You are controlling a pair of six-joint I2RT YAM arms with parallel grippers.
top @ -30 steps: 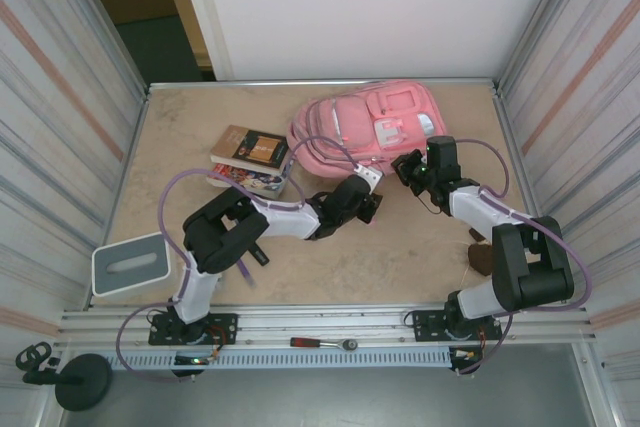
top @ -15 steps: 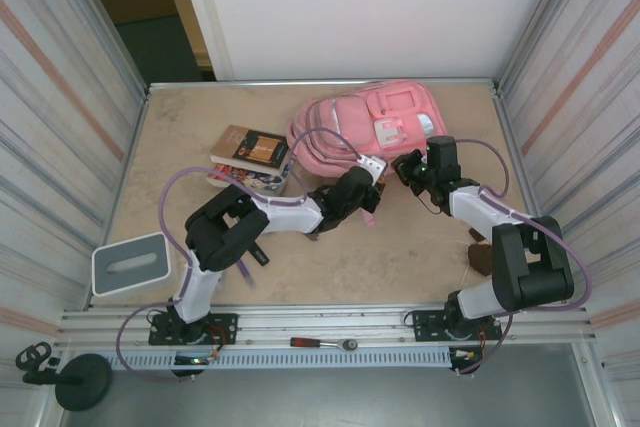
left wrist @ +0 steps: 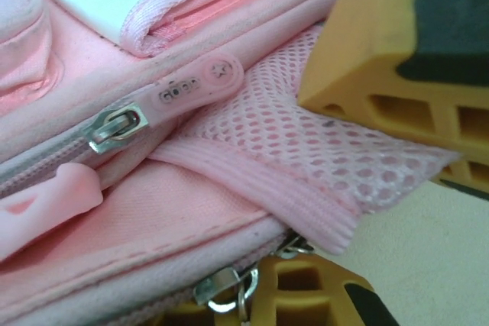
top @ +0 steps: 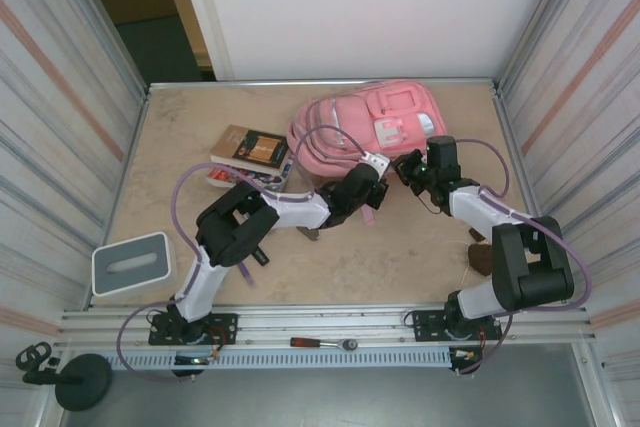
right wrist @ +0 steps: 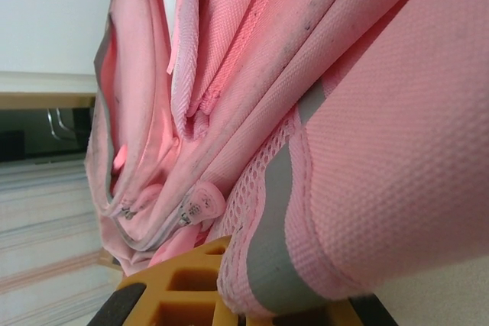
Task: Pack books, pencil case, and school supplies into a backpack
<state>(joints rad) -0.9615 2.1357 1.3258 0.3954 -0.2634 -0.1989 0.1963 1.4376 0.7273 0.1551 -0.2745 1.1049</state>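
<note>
**2 grippers clamped on the near edge of the pink backpack**

From above, the backpack (top: 365, 125) lies flat on the table (top: 200, 117), front pockets facing up. The books (top: 250, 159) are stacked just left of it, the brown cover on top of the colourful one. The left gripper (top: 372, 185) sits at the backpack's near edge. The right gripper (top: 408, 169) is just to the right of it on the same edge, so the 2 are close together. A grey tray (top: 132, 264) lies well away from the backpack, to its near left. A red-handled tool (top: 322, 343) lies nearer than the backpack, by the arm bases.

The overhead view is too distant to show how the jaws stand; the wrist cameras are right up against the fabric.

The left wrist view has the left gripper (left wrist: 306, 204) closed on the backpack. The ribbed hem of the pink mesh pocket (left wrist: 328, 150) is caught between its yellow fingers (left wrist: 382, 59). Just past that hem, a pink rubber zip tab (left wrist: 195, 85) hangs from a metal slider (left wrist: 114, 127).

The right wrist view has the right gripper (right wrist: 260, 303) closed on a fold of the backpack. The fold is edged with a grey strip (right wrist: 267, 219) and mesh, and it drapes over 1 yellow finger (right wrist: 183, 284).
</note>
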